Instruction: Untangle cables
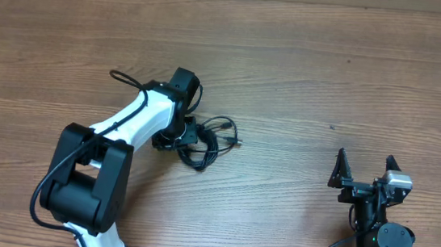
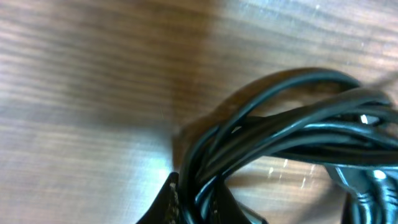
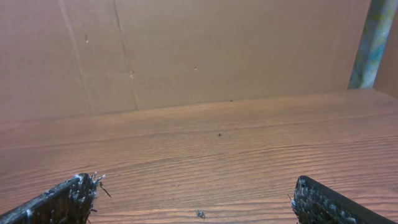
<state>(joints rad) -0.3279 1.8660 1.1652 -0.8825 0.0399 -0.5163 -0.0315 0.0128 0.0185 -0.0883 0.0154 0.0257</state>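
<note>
Clamping the cables [image 1: 206, 145], left hand [image 2: 202, 208] has open table [image 1: 331, 69] around; right hand [image 1: 364, 171] gapes wide.

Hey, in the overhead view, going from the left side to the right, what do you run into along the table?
Left arm's base → cables, bunched in a small tangle → bare table → right gripper, its fingers spread apart.

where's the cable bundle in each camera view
overhead: the cables lie near the middle of the picture, slightly left of centre.
left wrist: the cables fill the right half, close up.
right wrist: not in it.
shared landmark: the wood-grain table, seen in all three views.
</note>
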